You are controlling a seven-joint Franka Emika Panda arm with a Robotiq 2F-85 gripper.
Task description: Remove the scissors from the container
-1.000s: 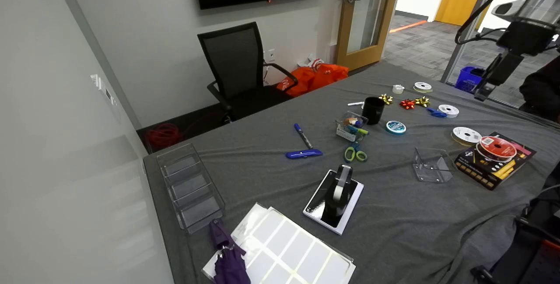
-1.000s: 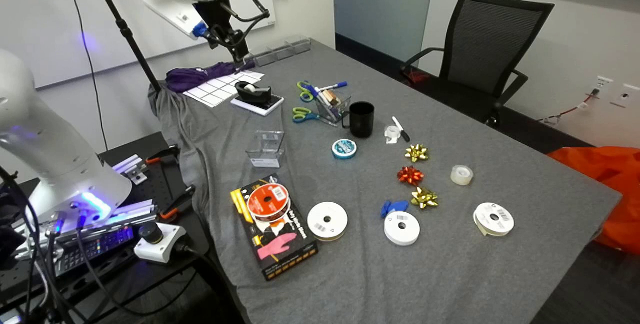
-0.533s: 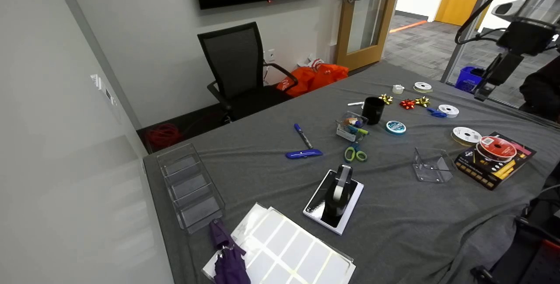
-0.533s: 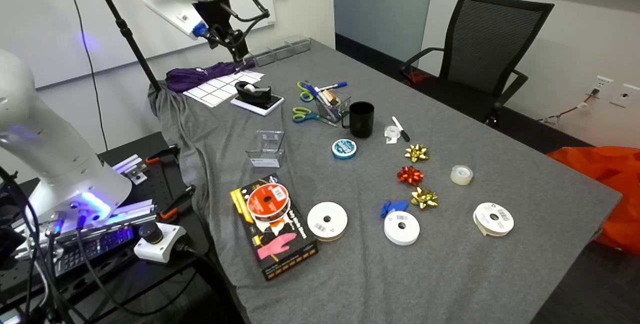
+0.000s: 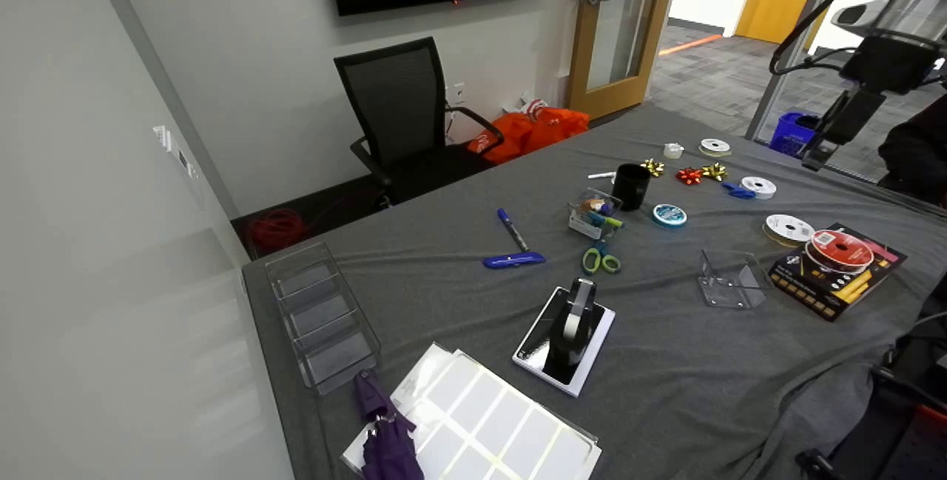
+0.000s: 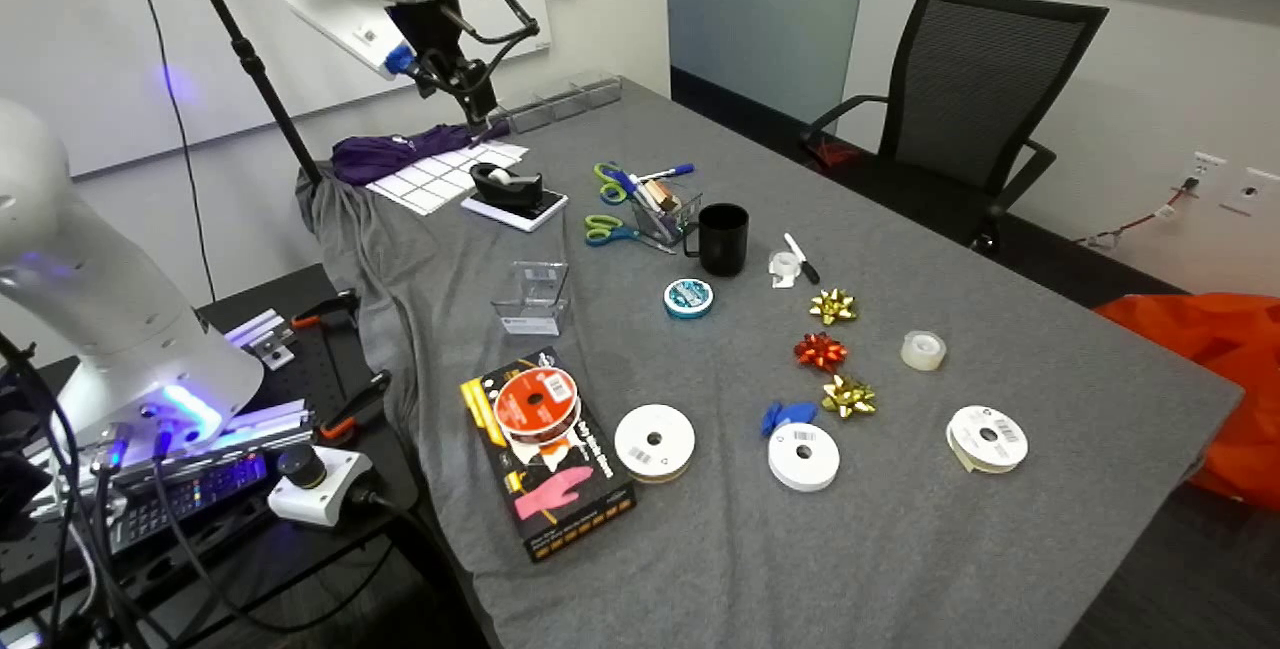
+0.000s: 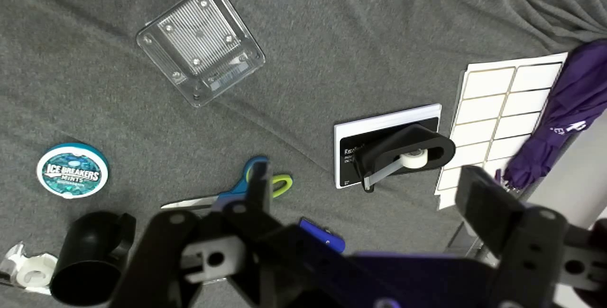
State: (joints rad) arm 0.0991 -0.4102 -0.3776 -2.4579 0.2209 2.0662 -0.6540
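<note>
Scissors with green handle loops (image 6: 618,181) lean out of the small clear container (image 5: 584,226), among pens and markers. In an exterior view their green handle (image 5: 612,222) shows at its rim. A similar green-and-blue pair of scissors (image 6: 625,232) lies flat on the cloth beside the container; the wrist view shows these lying scissors (image 7: 241,187) partly behind a finger. My gripper (image 7: 364,180) hangs well above the table, apart from the container, its jaws wide with nothing between them. In the wrist view the container and its scissors are hidden behind the gripper.
A black mug (image 6: 722,239) stands against the container's side. Nearby are a tape dispenser (image 6: 508,189) on a box, a clear stand (image 6: 533,304), a mints tin (image 6: 689,298) and a blue cutter (image 5: 514,260). A purple umbrella (image 6: 400,154) and label sheets lie at one end.
</note>
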